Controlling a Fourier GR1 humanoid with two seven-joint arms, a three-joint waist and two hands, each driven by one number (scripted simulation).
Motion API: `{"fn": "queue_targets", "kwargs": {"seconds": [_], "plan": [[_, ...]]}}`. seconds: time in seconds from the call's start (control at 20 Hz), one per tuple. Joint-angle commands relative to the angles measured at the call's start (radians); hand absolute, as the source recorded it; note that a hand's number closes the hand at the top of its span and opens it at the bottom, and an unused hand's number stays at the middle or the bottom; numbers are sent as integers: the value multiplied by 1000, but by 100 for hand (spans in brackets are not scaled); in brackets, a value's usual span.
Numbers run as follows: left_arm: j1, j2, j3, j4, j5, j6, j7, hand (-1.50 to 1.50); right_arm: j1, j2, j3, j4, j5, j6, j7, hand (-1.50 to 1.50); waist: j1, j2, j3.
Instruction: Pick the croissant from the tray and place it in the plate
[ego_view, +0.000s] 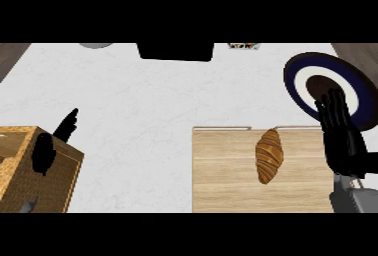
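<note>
A golden-brown croissant (269, 155) lies lengthwise on the wooden tray (221, 175) at the lower right. A dark blue plate (295, 87) with a white ring and dark centre sits beyond the tray's far right corner. My right hand (341, 137) hovers open to the right of the croissant, fingers straight and pointing away, overlapping the plate's near edge. It does not touch the croissant. My left hand (46, 150) shows at the left with fingers up, over a wooden box.
A wooden box (29, 170) stands at the lower left under my left hand. A black object (176, 51) sits at the counter's far edge, with a small item (244, 46) beside it and a grey round thing (96, 45) further left. White counter (148, 100) spreads between.
</note>
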Motion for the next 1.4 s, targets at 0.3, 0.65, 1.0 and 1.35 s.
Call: {"fn": "queue_targets", "kwargs": {"seconds": [0.3, 0.65, 1.0, 1.35], "plan": [[60, -15, 7, -71, 112, 34, -136, 0, -116, -416, 37, -39, 263, 200, 26, 150, -18, 34, 0], [-28, -61, -3, -28, 248, 79, -103, 0, -12, -165, -24, 111, 107, 225, -240, -150, -43, 55, 41], [-2, 7, -62, -56, 327, 147, -154, 0, 9, -281, 74, 108, 301, 248, -237, -150, -41, 52, 40], [-9, 54, -105, -60, 390, 193, -199, 0, 2, -334, 114, -33, 352, 258, -60, -150, -51, 49, 38]]}}
